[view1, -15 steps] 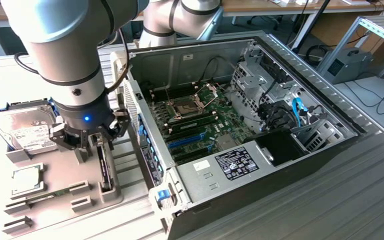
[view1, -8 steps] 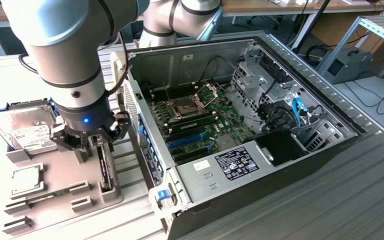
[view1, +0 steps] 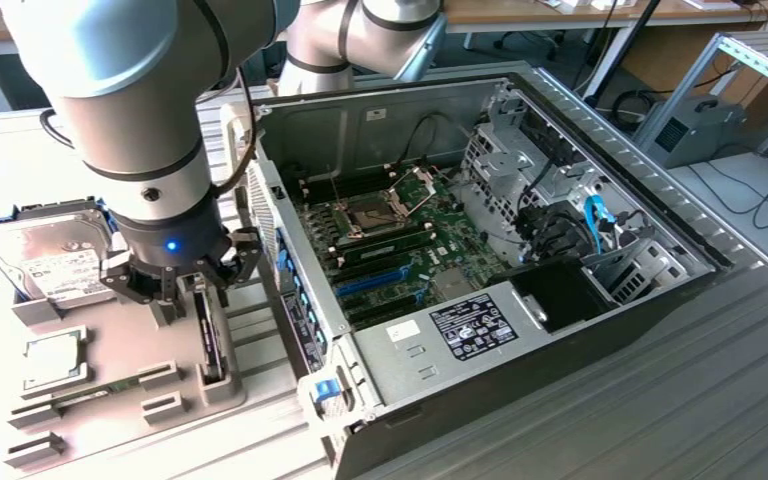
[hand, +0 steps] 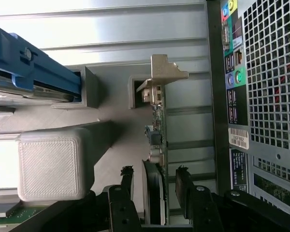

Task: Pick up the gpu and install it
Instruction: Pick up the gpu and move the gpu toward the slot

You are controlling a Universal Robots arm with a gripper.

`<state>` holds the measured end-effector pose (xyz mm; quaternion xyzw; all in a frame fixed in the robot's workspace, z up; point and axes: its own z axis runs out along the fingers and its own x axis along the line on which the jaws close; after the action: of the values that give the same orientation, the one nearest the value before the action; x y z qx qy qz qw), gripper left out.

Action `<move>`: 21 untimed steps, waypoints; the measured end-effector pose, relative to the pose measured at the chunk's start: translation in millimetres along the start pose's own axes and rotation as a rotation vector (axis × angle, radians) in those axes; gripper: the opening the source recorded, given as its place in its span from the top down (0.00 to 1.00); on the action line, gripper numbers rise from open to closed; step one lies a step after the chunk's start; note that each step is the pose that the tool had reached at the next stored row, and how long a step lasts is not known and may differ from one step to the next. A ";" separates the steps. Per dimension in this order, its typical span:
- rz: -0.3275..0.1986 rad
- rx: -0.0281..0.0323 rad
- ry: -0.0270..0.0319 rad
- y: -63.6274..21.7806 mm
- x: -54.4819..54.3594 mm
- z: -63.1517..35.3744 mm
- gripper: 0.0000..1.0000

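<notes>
Beside case (view1: 357, 125), claw (hand: 154, 170) astride gpu (hand: 158, 121) — (not touching)

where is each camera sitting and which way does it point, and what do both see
Exterior view: off the arm, up high, looking down on the open computer case and parts tray; arm and claw show.
Wrist view: on the wrist, looking past the claw, open around the edge-on graphics card.
Shared: claw, graphics card, computer case.
</notes>
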<state>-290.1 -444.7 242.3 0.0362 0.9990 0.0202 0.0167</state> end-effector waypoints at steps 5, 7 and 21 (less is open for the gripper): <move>0.000 0.0000 0.0000 -2.2 0.0 -0.1 0.52; 0.000 -0.0001 0.0000 -2.5 0.0 -0.1 0.52; 0.000 -0.0001 0.0000 -2.6 0.0 -0.1 0.74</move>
<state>-290.3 -447.3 242.3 0.0363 0.9990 0.0203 0.0167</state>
